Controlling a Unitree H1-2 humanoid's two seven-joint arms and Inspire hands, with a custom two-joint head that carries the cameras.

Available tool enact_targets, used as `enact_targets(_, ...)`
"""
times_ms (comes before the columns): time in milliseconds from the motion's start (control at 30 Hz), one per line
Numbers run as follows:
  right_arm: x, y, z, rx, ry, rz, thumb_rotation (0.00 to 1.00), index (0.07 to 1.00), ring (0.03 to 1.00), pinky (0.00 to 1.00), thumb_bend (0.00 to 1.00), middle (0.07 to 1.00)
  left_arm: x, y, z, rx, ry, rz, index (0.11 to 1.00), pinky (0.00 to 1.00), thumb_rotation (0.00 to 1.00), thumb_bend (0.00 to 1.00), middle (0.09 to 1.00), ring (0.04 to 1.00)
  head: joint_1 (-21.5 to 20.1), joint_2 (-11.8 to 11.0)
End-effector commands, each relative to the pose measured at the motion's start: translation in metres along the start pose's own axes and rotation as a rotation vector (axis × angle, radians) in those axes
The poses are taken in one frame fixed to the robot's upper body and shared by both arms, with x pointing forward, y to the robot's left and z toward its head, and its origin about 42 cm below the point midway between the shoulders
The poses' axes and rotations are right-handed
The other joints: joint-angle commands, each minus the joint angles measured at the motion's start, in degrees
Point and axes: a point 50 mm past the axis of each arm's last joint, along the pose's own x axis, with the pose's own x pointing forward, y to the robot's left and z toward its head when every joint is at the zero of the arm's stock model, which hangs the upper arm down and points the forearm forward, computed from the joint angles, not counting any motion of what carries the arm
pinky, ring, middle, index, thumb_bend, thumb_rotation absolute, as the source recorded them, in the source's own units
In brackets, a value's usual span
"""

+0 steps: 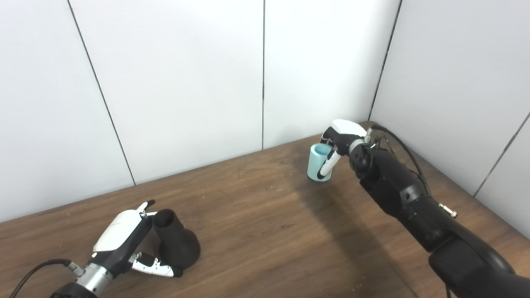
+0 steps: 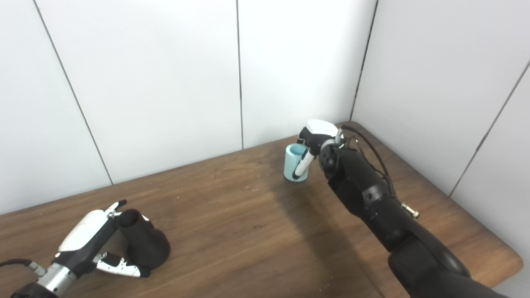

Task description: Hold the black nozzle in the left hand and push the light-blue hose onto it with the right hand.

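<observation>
The black nozzle (image 1: 176, 244) stands on its wide base on the wooden table (image 1: 265, 215) at the front left, narrow neck up and tilted left. My left hand (image 1: 124, 244) wraps it, thumb along the base in front and fingers behind the neck; whether the grip is tight I cannot tell. The light-blue hose (image 1: 318, 162), a short upright tube with its open end up, stands near the back right corner. My right hand (image 1: 341, 142) is closing around it, a finger down its front, its base at the table surface.
White wall panels (image 1: 186, 82) close off the back and right sides of the table. The table's right edge (image 2: 515, 256) runs close beside my right arm. Bare wood lies between the two hands.
</observation>
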Motion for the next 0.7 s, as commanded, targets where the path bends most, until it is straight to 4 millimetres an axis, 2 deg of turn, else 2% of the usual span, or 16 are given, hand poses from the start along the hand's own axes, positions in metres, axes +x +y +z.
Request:
enact_targets(0,0.0,-0.031,0.006,0.009,-0.026,-0.122,0.0,0.504,0.429,0.37,0.52,0.484,-0.028,-0.021,-0.023,0.063,0.095,-0.174,0.484,1.0,0.0,0.53,0.481,0.585,0.0,0.1)
enact_targets(367,-0.002,-0.028,0.005,0.027,-0.04,-0.155,0.0,0.492,0.462,0.4,0.52,0.477,-0.028,-0.024,-0.022,0.067,0.092,-0.176,0.482,1.0,0.0,0.53,0.483,0.584,0.6,0.4)
enact_targets(500,-0.009,-0.033,0.015,0.048,-0.072,-0.163,0.0,0.489,0.469,0.42,0.52,0.475,-0.028,-0.024,-0.019,0.065,0.09,-0.177,0.482,1.0,0.0,0.53,0.483,0.583,1.9,0.7)
enact_targets(667,-0.029,-0.05,0.052,0.109,-0.218,-0.174,0.0,0.478,0.465,0.4,0.52,0.483,-0.025,-0.027,-0.015,0.056,0.092,-0.172,0.483,1.0,0.0,0.53,0.483,0.591,2.9,0.8)
